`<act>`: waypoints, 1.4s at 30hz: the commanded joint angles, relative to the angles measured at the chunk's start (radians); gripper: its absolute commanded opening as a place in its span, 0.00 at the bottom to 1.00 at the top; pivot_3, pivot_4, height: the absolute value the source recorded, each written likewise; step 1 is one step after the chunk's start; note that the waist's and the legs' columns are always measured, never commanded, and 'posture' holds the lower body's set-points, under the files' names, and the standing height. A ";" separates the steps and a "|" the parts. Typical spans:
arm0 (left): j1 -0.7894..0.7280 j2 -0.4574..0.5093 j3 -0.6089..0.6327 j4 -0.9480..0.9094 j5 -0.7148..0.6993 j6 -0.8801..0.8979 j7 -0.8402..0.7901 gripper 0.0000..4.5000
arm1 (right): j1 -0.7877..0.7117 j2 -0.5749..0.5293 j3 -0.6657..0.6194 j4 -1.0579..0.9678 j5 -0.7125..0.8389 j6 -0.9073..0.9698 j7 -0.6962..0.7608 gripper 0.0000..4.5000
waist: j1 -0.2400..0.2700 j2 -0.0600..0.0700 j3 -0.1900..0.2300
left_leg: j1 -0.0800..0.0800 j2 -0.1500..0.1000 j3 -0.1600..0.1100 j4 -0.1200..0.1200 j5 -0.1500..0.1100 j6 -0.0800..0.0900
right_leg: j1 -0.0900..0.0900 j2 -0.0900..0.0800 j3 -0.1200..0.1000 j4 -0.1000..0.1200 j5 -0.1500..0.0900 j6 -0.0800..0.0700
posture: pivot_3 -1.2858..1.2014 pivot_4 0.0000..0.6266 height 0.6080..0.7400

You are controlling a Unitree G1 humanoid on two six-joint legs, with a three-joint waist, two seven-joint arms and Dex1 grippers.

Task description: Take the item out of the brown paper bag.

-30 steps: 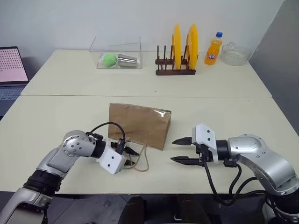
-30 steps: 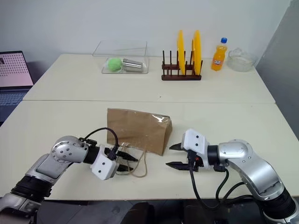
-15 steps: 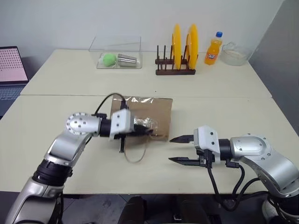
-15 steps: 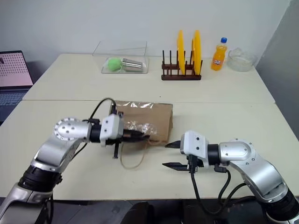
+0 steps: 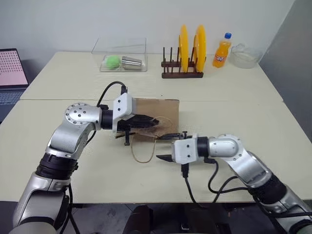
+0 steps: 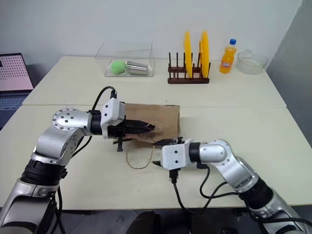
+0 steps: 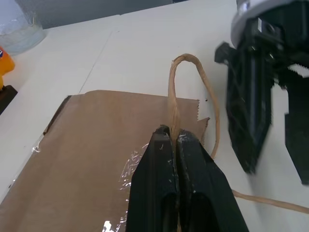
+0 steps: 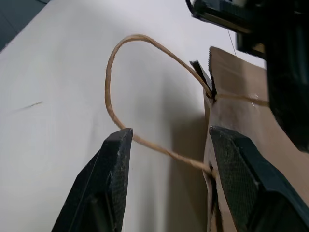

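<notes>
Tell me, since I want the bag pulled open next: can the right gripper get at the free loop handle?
Probably yes. The right gripper is open beside the brown paper bag, and its wrist view shows the free loop handle between its fingers, unobstructed. The left gripper is shut on the other handle.

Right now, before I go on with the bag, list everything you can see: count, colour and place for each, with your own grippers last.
brown paper bag: one, brown, near table, centre, one end raised
loop handles: two, tan; one pinched in the left gripper, one hanging onto the table
tables: two, cream, pushed together
clear box: one, transparent, far table, left of centre
green ball: one, in the box
metal cup: one, silver, lying in the box
plate rack: one, dark wood, far table
plates: two, yellow, upright in the rack
soda bottle: one, orange, right of the rack
glass dish: one, clear, far right
laptop: one, far left
left gripper: shut on a handle
right gripper: open, around the other handle
</notes>
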 commanded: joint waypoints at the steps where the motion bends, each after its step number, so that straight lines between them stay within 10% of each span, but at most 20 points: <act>1: -0.037 -0.003 0.024 0.014 0.011 -0.030 -0.015 0.01 | -0.028 0.016 0.035 0.078 -0.104 -0.128 -0.033 0.59 | 0.000 0.000 0.000 | 0.000 0.000 0.000 0.000 0.000 0.000 | 0.000 0.000 0.000 0.000 0.000 0.000 | 0.52 0.24 1.00; 10: -0.054 -0.014 0.029 0.035 0.025 -0.038 -0.021 0.01 | -0.049 0.094 0.043 0.190 -0.220 -0.219 -0.100 0.59 | 0.000 0.000 0.000 | 0.000 0.000 0.001 0.000 0.000 0.000 | 0.000 0.000 0.001 0.000 0.002 -0.004 | 0.52 0.24 1.00; 19: -0.087 -0.033 0.032 0.042 0.018 -0.016 -0.009 0.00 | -0.029 0.133 0.038 0.232 -0.277 -0.229 -0.142 0.01 | -0.001 0.000 0.000 | 0.000 0.000 0.000 0.000 0.000 0.000 | 0.000 0.000 0.001 0.000 0.002 -0.004 | 0.52 0.24 1.00; 42: -0.420 -0.134 0.076 0.289 0.072 0.181 0.191 0.00 | 0.036 0.099 0.078 0.235 -0.402 -0.292 -0.170 0.01 | -0.003 0.000 0.000 | 0.000 -0.001 0.000 0.001 0.001 -0.002 | 0.000 0.000 0.001 0.001 0.002 -0.004 | 0.52 0.24 1.00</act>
